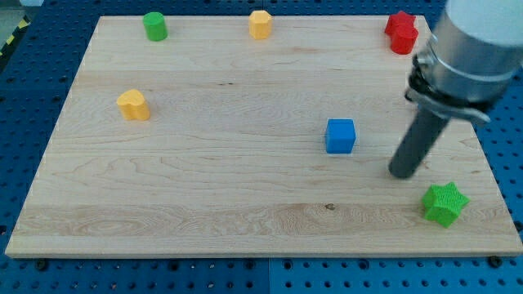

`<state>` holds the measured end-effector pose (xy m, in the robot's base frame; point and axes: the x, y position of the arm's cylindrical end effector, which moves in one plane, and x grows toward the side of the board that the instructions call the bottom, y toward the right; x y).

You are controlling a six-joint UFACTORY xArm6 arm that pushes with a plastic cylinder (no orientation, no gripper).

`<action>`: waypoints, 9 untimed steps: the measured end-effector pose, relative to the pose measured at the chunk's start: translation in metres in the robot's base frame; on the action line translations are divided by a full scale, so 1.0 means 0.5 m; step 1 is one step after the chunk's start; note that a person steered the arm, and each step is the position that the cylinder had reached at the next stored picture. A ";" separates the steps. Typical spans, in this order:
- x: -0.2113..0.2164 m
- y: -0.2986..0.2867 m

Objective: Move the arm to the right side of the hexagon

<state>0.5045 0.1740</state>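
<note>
1. Nearest the camera, at the view's bottom right, a green star block sits close to the lower edge of the wooden board.
2. My tip rests on the board just up and to the view's left of that star — near it, with a thin strip of wood between them, so not touching as far as I can see.
3. The rod is dark and leans up toward the view's right, where it runs into the grey body of the arm at the frame's edge.
4. There is no hand on this rig to open or clench — the rod ends plain and holds nothing.
5. A blue cube stands to the view's left of my tip, near it but clearly apart.
6. The hexagon of the task, an orange hexagon block, is at the view's top, a little left of centre and close to the board's far edge; my tip is well apart from it, far down and to the view's right.
7. A green cylinder stands at the top left, along the same far edge.
8. A yellow block with a rounded top sits at the left side, lower than the cylinder; I cannot make out its exact shape.
9. A red block sits at the top right corner, just left of the arm's body; its shape is unclear from here.
10. Around the board lies a blue perforated table surface.
</note>
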 end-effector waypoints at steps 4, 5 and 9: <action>-0.137 -0.013; -0.236 -0.054; -0.388 -0.129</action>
<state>0.3104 0.1096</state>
